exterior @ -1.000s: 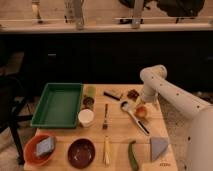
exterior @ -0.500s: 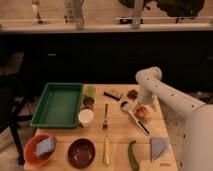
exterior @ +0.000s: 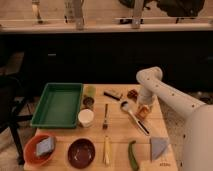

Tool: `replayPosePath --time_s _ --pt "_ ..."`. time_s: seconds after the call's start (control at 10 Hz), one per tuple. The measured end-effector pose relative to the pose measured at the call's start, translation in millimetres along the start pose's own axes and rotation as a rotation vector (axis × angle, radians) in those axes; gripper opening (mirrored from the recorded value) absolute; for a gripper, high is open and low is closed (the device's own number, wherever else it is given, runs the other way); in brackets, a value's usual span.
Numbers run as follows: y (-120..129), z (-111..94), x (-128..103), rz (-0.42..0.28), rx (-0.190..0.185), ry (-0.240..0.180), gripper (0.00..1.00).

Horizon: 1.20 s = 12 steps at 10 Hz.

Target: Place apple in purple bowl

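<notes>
— Any labels to read?
— None I can make out. The orange bowl [exterior: 29, 146] holds a blue-grey sponge [exterior: 45, 145]; the purple bowl [exterior: 81, 152] shows its dark inside.
— The apple [exterior: 143, 113]?
— On the table's [exterior: 120, 144] right side, directly under the gripper [exterior: 144, 106]; whether it grips, I cannot tell.

Dim, warm light falls from above onto the wooden bench [exterior: 120, 136]; the cabinets [exterior: 100, 60] behind are nearly black. The white arm [exterior: 165, 92] catches the brightest sheen. The gripper [exterior: 144, 109], low at the bench's right side beneath it, is less brightly lit.
</notes>
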Motion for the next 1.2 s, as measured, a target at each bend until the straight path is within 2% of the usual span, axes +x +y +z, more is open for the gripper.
replayPosePath --time_s 0.2,0.3,0.8,1.2 --pt "1.5 -4.2 -0.1 0.004 0.006 0.007 0.05" --pt "1.5 -9.4 -1.1 0.008 0.011 0.016 0.00" --pt "-8.3 -42.5 -15.8 -0.002 0.021 0.055 0.00" --pt "-39.0 -55.5 -57.8 -0.084 -0.002 0.042 0.00"
